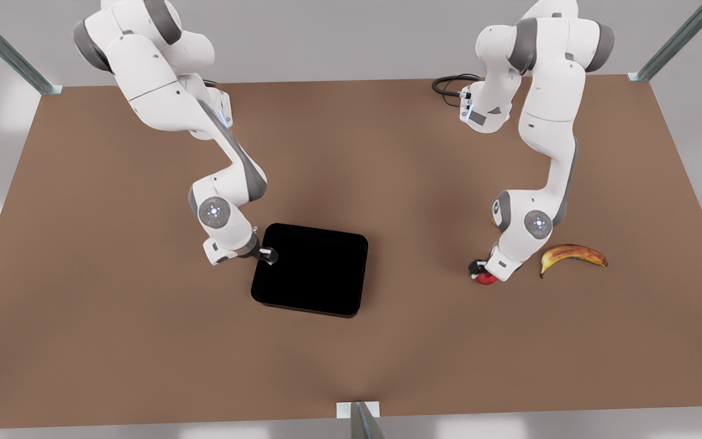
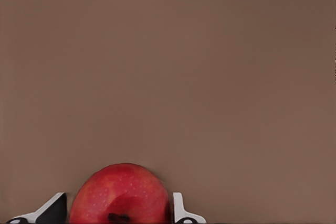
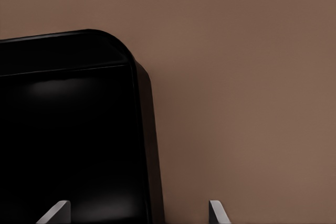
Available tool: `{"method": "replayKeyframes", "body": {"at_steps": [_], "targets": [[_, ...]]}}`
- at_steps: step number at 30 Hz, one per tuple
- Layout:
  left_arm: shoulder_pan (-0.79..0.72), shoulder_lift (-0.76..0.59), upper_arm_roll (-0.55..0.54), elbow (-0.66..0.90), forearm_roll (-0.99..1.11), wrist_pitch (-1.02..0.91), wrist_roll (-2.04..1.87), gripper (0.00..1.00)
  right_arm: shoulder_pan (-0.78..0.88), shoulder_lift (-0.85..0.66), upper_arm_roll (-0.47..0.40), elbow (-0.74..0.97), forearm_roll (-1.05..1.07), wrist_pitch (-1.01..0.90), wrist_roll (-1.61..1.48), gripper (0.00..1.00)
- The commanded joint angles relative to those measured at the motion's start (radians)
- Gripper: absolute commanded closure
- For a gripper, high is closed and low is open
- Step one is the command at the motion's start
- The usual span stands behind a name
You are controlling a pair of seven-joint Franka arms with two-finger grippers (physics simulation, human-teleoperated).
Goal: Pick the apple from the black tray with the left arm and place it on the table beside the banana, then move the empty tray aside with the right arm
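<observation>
Front view alone shows the banana (image 1: 573,255); left fingers (image 2: 178,209) grip apple (image 2: 119,195), right fingers (image 3: 216,212) straddle tray rim (image 3: 149,145), open

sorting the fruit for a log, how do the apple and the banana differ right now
The apple is round, glossy red and sits between the left gripper fingers; the banana is long, curved, yellow with brown patches and lies free. The apple is much smaller. Both are at the table on the front view's right.

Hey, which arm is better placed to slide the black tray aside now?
The right. The right gripper already straddles the black tray's rim, fingers open. The left gripper is far off, around the apple on the table near the banana.
</observation>
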Motion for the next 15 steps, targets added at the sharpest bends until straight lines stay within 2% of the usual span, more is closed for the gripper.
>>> {"method": "replayKeyframes", "body": {"at_steps": [1,4,7,11,13,14,15], "targets": [[0.008,-0.006,-0.001,0.003,-0.004,-0.014,0.225,0.0,0.0,0.008,0.003,0.0,0.003,0.021,-0.333,0.02],[0.009,-0.03,0.001,0.004,-0.004,-0.052,0.229,0.0,0.0,0.042,0.006,0.0,0.002,0.022,-0.342,0.05],[0.009,-0.228,0.01,0.007,0.0,-0.298,0.23,0.0,-0.001,0.072,0.007,0.003,0.002,0.024,-0.343,0.08],[0.026,-0.248,0.01,0.004,-0.007,-0.321,0.287,0.0,-0.006,0.098,0.004,0.009,0.006,0.024,-0.34,0.19],[0.024,-0.401,0.004,0.03,-0.001,-0.531,0.178,0.0,-0.007,0.103,0.003,0.011,0.006,0.022,-0.34,0.28],[0.026,-0.435,0.027,0.229,0.032,-0.842,0.147,0.0,-0.007,0.104,0.003,0.011,0.006,0.021,-0.342,0.4],[0.026,-0.434,0.047,0.453,0.094,-1.08,0.118,0.0,-0.007,0.104,0.003,0.011,0.006,0.016,-0.34,0.45]]}}
